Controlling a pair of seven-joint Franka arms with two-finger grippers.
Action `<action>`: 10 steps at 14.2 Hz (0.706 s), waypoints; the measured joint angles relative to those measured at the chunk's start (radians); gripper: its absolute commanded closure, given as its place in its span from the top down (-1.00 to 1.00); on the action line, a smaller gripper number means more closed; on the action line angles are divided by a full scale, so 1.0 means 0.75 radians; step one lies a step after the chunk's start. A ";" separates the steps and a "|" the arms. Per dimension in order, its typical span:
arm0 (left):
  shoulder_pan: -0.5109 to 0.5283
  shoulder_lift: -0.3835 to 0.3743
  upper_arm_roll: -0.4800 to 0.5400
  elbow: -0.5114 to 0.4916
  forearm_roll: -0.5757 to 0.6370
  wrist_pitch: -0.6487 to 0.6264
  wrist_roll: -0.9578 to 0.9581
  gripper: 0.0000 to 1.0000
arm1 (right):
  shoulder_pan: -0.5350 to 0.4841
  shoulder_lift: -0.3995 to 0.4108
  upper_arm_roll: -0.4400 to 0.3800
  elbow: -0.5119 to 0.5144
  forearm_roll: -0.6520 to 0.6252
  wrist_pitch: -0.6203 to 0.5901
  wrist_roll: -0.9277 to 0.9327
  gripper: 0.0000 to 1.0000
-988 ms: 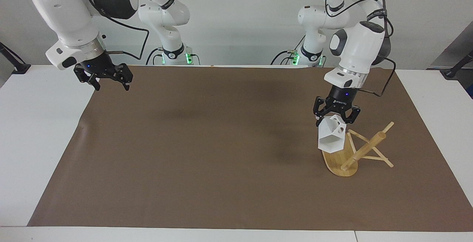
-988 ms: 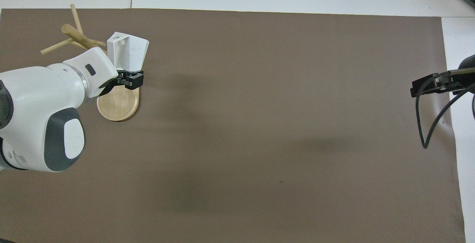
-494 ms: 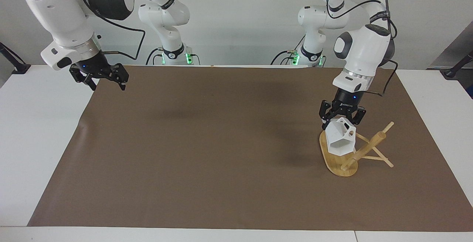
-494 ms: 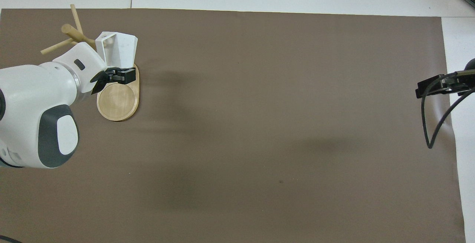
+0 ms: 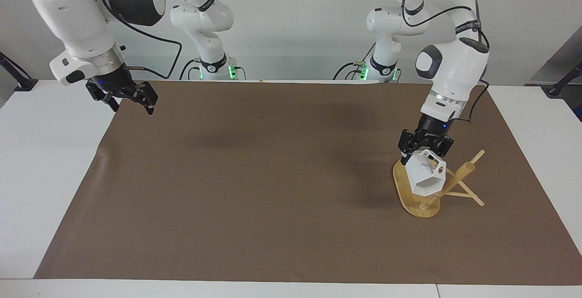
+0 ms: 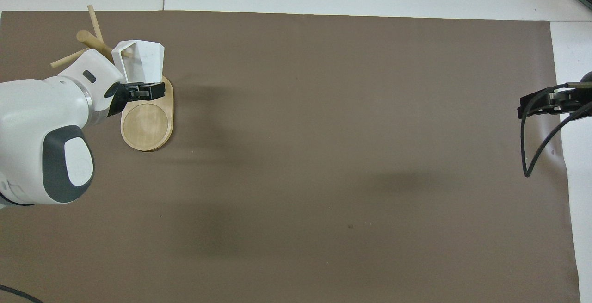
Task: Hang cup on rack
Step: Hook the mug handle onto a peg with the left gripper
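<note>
I have the left gripper (image 5: 425, 151) clamped on the cup (image 5: 425, 179), which hangs tilted over the rack (image 5: 436, 186), its handle up against one of the thin pegs; I cannot tell whether the peg has gone through the handle. The rack stands on the brown mat (image 5: 273, 184) near the mat's edge at the left arm's end of the table, its oval base flat and its post leaning away from the robots. The right gripper (image 5: 129, 100) waits with its fingers spread, holding nothing, up in the air over the mat's edge at the right arm's end. The mat covers most of the white tabletop (image 5: 41, 152), leaving bare white strips at both ends and along the edge farthest from the robots. A plain pale wall (image 5: 295, 20) rises past the arm bases, where small green lights glow.
</note>
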 measured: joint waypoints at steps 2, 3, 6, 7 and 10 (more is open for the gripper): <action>0.016 0.005 0.001 0.003 -0.068 0.004 -0.006 -1.00 | 0.000 -0.002 0.000 -0.004 0.000 0.002 0.003 1.00; 0.022 0.006 0.001 0.004 -0.118 0.007 -0.006 -1.00 | 0.000 -0.002 0.000 -0.005 0.000 0.002 0.003 1.00; 0.029 0.009 0.000 0.007 -0.177 0.012 -0.008 -1.00 | 0.000 -0.003 0.000 -0.006 0.000 0.003 0.004 1.00; 0.029 0.012 0.000 0.010 -0.179 0.012 -0.012 -0.74 | 0.000 -0.003 0.000 -0.006 0.000 0.003 0.005 1.00; 0.029 0.020 -0.002 0.020 -0.180 0.012 -0.017 1.00 | 0.000 -0.003 -0.001 -0.006 0.000 0.003 0.006 1.00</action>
